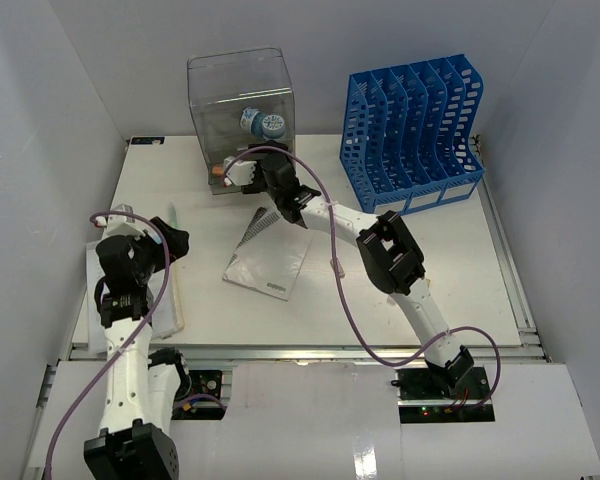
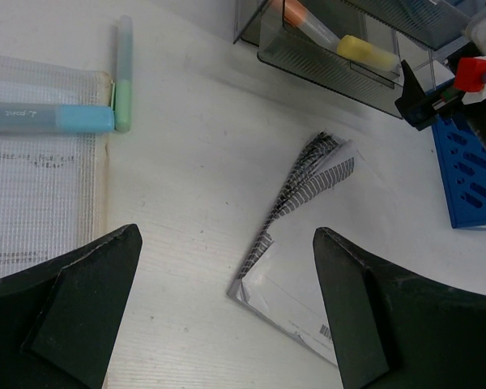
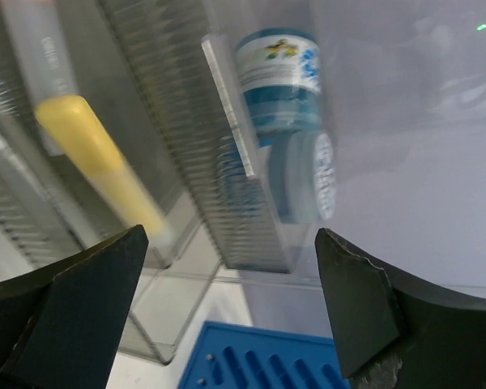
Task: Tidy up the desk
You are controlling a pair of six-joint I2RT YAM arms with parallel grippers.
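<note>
The desk (image 1: 460,260) fills the middle of the top view, a white top with a metal rail (image 1: 300,350) along its near edge. By the near-left corner, the left gripper (image 2: 227,235) hangs over the desk with its jaws spread wide and nothing between them. Beneath its left finger lies a mesh pouch (image 2: 32,203) along the left edge. A blue-capped pen (image 2: 49,118) rests on the pouch, and a green pen (image 2: 123,73) lies at right angles to it, touching its tip.

Near the middle of the desk a clear plastic sleeve lies flat and skewed to the edges.

Beyond it, the right gripper (image 3: 231,235) is at the front of the clear drawer box (image 1: 240,100) on the far edge. Its jaws are wide apart and grip nothing. A lower drawer juts out toward the near side, holding a yellow highlighter (image 3: 97,154) and an orange-capped marker (image 2: 308,23). Higher in the box sit 2 blue-and-white round containers (image 3: 279,85), touching. The blue file rack (image 1: 415,130) stands upright at the far-right corner, well apart from the box.
</note>
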